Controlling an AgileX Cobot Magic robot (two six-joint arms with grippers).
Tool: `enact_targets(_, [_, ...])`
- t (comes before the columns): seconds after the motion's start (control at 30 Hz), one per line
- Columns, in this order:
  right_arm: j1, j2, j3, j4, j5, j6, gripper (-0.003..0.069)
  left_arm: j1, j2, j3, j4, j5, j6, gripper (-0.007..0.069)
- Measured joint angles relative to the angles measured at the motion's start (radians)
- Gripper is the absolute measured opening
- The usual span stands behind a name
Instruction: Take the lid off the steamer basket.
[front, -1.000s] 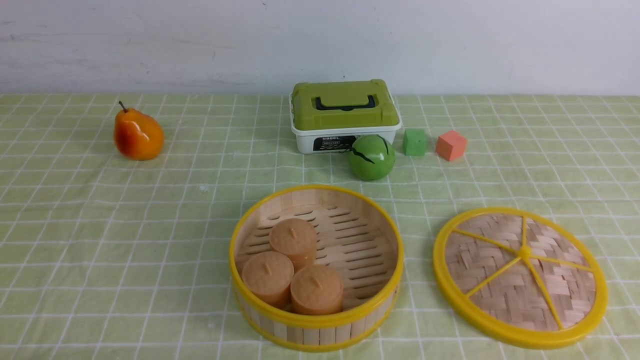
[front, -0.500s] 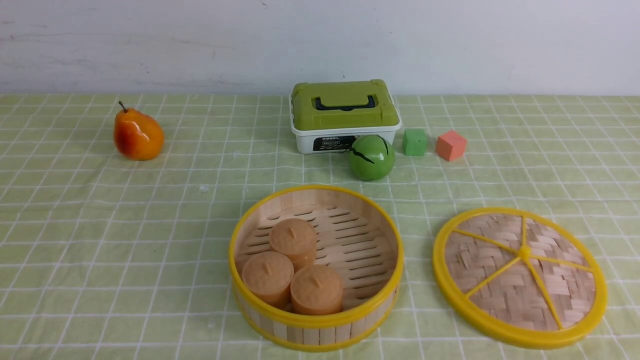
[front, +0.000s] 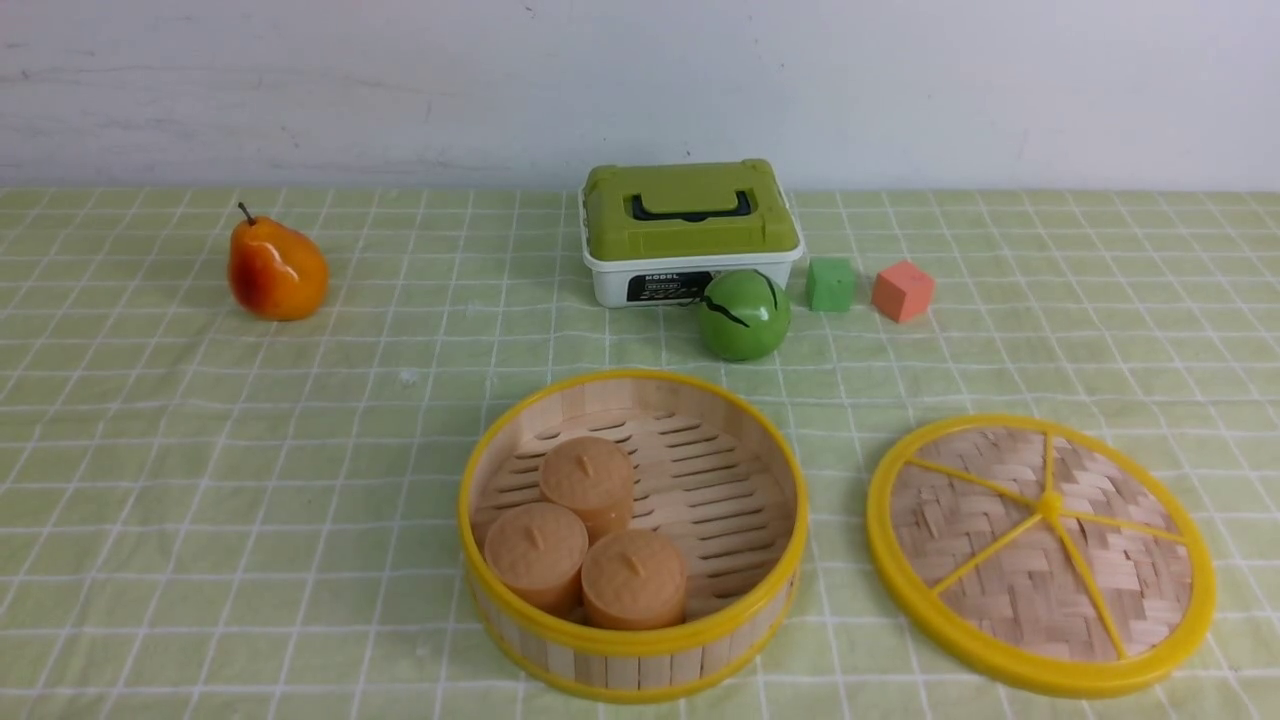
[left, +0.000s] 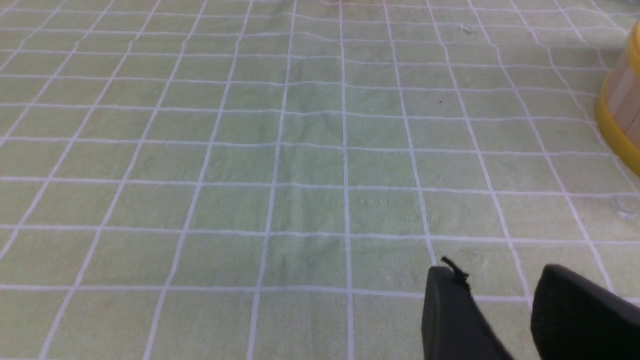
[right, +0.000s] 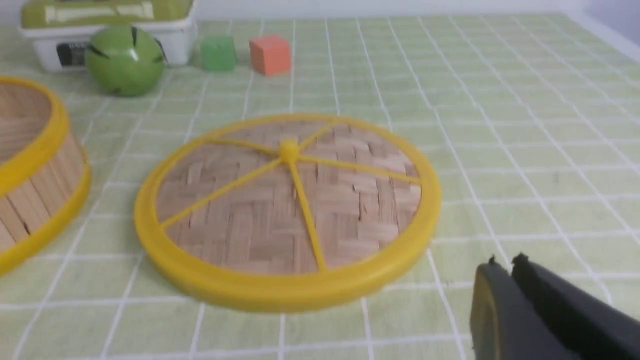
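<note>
The steamer basket (front: 745, 580) stands uncovered at the front centre, with three tan cylinders (front: 590, 540) inside. The lid (front: 1040, 555) lies flat on the cloth to its right, apart from it; it also shows in the right wrist view (right: 287, 210). The basket's wall shows at the edge of the left wrist view (left: 622, 110) and of the right wrist view (right: 35, 175). Neither gripper shows in the front view. My left gripper (left: 492, 280) is open and empty over bare cloth. My right gripper (right: 505, 265) is shut and empty, just clear of the lid's near rim.
At the back stand a white box with a green lid (front: 690, 230), a green ball (front: 743, 314), a green cube (front: 830, 284) and an orange cube (front: 902, 290). A pear (front: 275, 268) sits at the back left. A checked green cloth (front: 250, 480) covers the table.
</note>
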Motion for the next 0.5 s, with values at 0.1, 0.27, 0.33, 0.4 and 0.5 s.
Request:
enact_targets(0.1, [0.0, 0.0, -0.003, 0.015, 0.046, -0.001, 0.0018, 0.0, 0.0, 0.0, 0.0, 0.0, 0.0, 0.0239])
enact_targets(0.27, [0.007, 0.0, -0.007, 0.036, 0.067, -0.001, 0.0025, 0.0, 0.0, 0.0, 0.0, 0.0, 0.0, 0.0239])
enact_targets(0.33, [0.007, 0.0, -0.008, 0.039, 0.069, -0.001, 0.0028, 0.0, 0.0, 0.0, 0.0, 0.0, 0.0, 0.0239])
enact_targets(0.4, [0.007, 0.0, -0.008, 0.039, 0.07, -0.001, 0.0031, 0.0, 0.0, 0.0, 0.0, 0.0, 0.0, 0.0239])
enact_targets(0.5, [0.007, 0.0, -0.008, 0.039, 0.07, -0.001, 0.0035, 0.0, 0.0, 0.0, 0.0, 0.0, 0.0, 0.0239])
